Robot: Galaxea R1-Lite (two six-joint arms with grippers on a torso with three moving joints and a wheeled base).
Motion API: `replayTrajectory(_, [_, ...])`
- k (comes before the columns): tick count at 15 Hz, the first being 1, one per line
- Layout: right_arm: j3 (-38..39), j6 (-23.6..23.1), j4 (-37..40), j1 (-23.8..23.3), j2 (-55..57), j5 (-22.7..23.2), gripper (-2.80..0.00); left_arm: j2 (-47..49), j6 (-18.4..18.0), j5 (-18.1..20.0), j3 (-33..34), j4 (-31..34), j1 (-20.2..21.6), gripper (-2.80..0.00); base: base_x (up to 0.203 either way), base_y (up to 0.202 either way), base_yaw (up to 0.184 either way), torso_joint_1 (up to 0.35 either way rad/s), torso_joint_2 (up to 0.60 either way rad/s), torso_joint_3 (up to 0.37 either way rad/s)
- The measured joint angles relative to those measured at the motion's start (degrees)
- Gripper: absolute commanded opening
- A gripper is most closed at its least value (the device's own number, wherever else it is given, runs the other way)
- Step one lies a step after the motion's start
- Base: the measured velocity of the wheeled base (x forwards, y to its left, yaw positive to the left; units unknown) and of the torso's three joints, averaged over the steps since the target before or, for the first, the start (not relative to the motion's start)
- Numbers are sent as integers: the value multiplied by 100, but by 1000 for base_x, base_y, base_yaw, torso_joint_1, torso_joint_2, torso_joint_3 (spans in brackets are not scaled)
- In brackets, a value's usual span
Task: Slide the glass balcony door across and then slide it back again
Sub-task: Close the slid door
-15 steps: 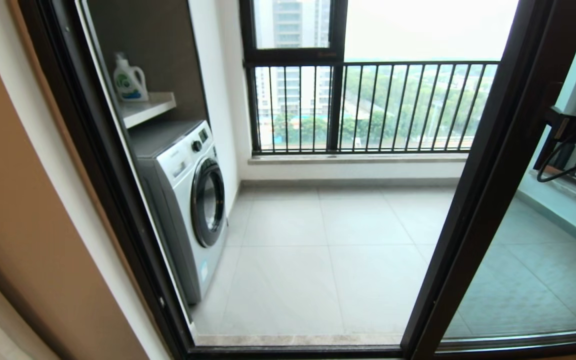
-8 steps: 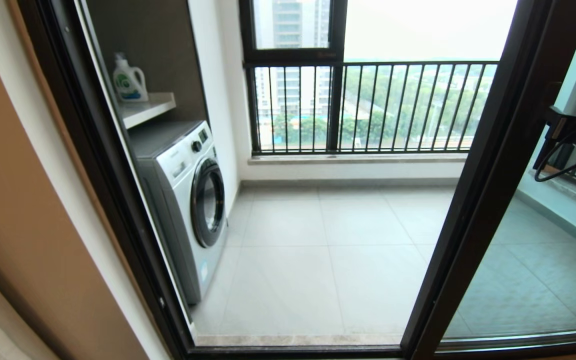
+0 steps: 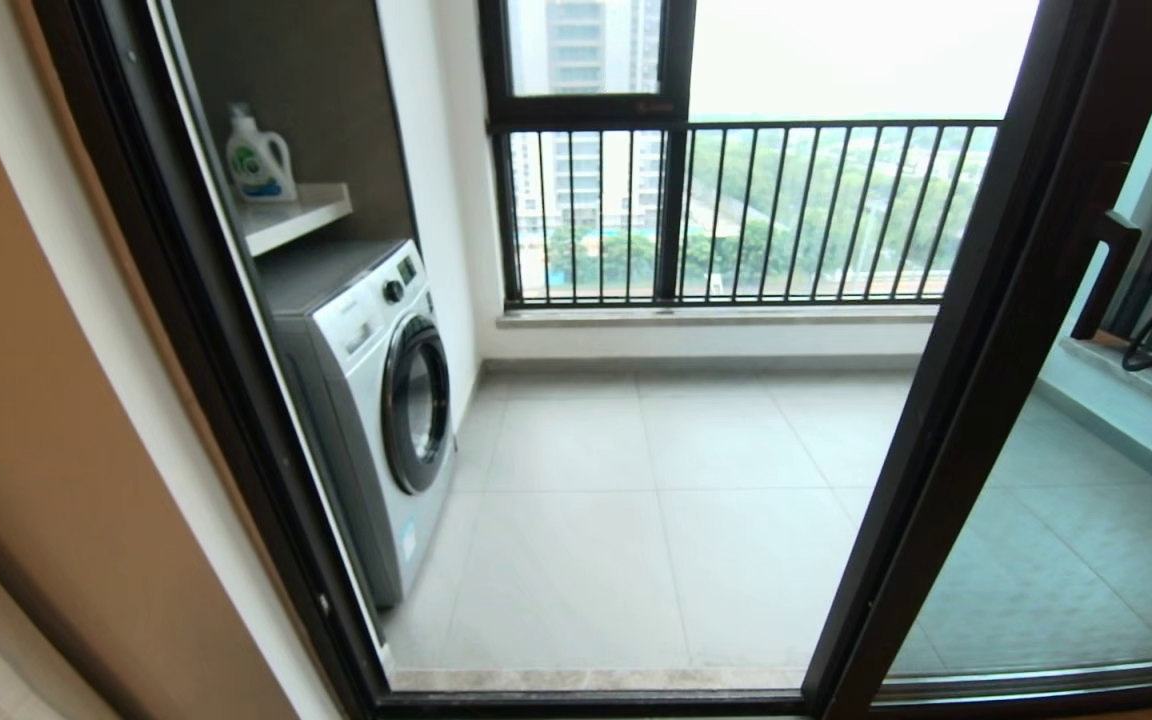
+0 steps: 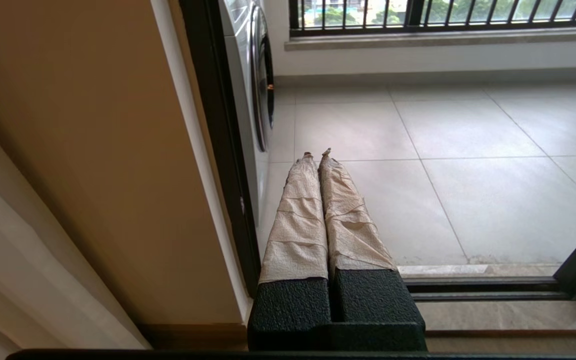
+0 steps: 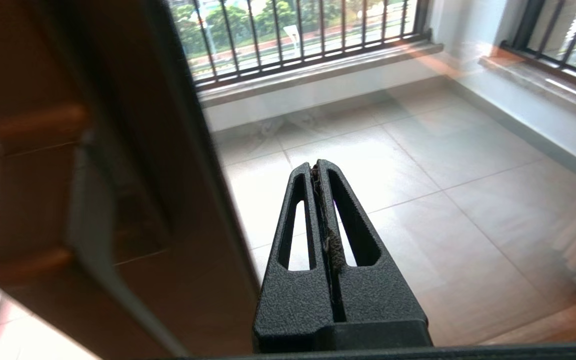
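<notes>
**Door slid open, right tool off the handle**

Glass balcony door sits at the right of the opening, so the way to the washing machine is clear. Right tool is pinched closed w/ nothing in it, just beside the bar handle, not on it. Left tool also closed & empty, low by the door frame near the washer. Risk imo: closed tips can't hook the handle, so a push back could skid along the glass.

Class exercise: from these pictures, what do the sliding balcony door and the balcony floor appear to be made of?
Glass balcony door: clear glass, since the floor shows through it, in a dark brown, probably metal, satin frame. Balcony floor: pale grey tiles, likely ceramic, with visible grout lines and a soft sheen.
</notes>
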State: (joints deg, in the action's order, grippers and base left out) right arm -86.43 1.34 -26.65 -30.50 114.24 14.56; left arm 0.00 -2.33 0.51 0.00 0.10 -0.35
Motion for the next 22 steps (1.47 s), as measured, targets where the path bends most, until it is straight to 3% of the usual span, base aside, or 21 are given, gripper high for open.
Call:
replayTrajectory(3, [-27, 61, 10, -267, -28, 296, -280, 0, -2, 0, 0, -1, 0, -280, 0, 0, 0, 0, 0, 0])
replayTrajectory(8, [-688, 59, 41, -330, 399, 183, -280, 0, -4, 1, 0, 0, 0, -280, 0, 0, 0, 0, 0, 0])
replayTrajectory(14, [-1307, -55, 42, 2, 1042, -108, -280, 0, 1, 0, 0, 0, 0, -280, 0, 0, 0, 0, 0, 0])
replayTrajectory(22, [-1263, -57, 0, 361, 1115, -312, -280, 0, 0, 1, 0, 0, 0, -280, 0, 0, 0, 0, 0, 0])
